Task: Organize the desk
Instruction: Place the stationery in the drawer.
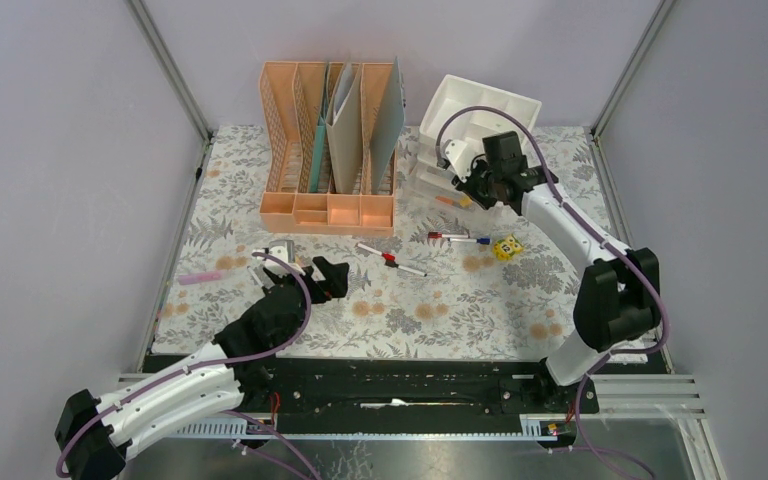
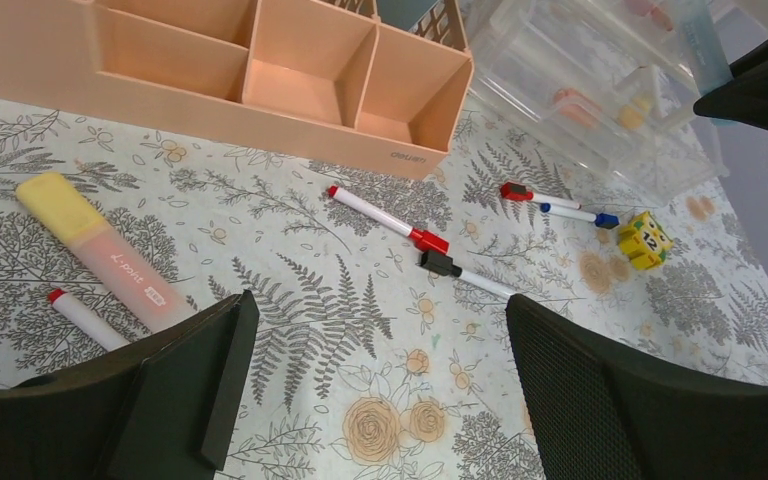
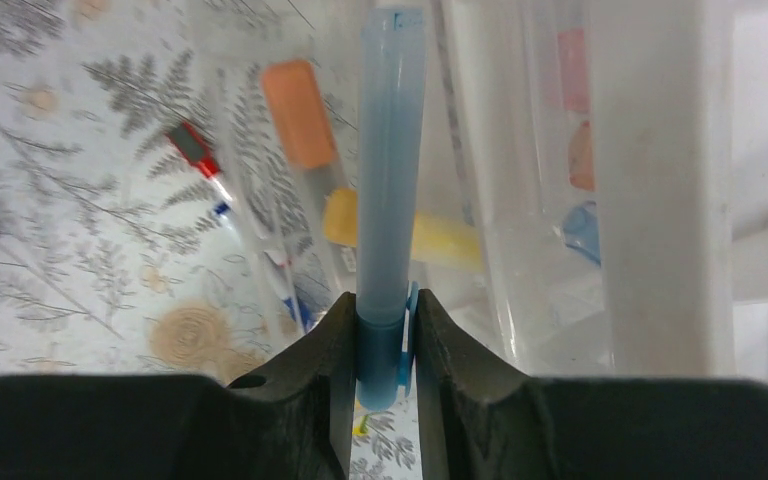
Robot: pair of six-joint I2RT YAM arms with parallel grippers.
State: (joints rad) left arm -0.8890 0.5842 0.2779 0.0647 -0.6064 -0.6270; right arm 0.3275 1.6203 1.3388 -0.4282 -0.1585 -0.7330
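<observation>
Counter (image 1: 440,320): flat top under pale cloth printed with grey ferns and small orange flowers. It runs from the arm bases at the near edge to the back wall, with stationery loose across its middle.
Right claw (image 3: 378,310): clamped on the lower end of a blue marker (image 3: 390,150). The barrel stands straight out from the jaws, over the clear drawer (image 3: 520,200) near the far right corner.
Step in hand (judged): depositing the blue marker in that drawer.
Method advised: carry the tip past the drawer's front wall. Lay the barrel parallel to the orange highlighter (image 3: 300,115) and yellow highlighter (image 3: 430,238), which appear to lie inside. Lower it before parting the jaws, since a release from height risks a bounce-out.
Left claw (image 2: 380,330): jaws wide apart with nothing between them, well above the counter's left middle.
Ahead of left claw: red-capped marker (image 2: 385,222) and black-capped marker (image 2: 465,275), nearly end to end. A pink-bodied highlighter (image 2: 95,250) lies to one side.
Further right: two short pens (image 2: 550,203) and a yellow cube (image 2: 643,240), close together.
Peach file rack (image 1: 325,210): toward the far edge, with folders upright in its slots.
Progress (judged): early, as most loose items are not yet stowed.
</observation>
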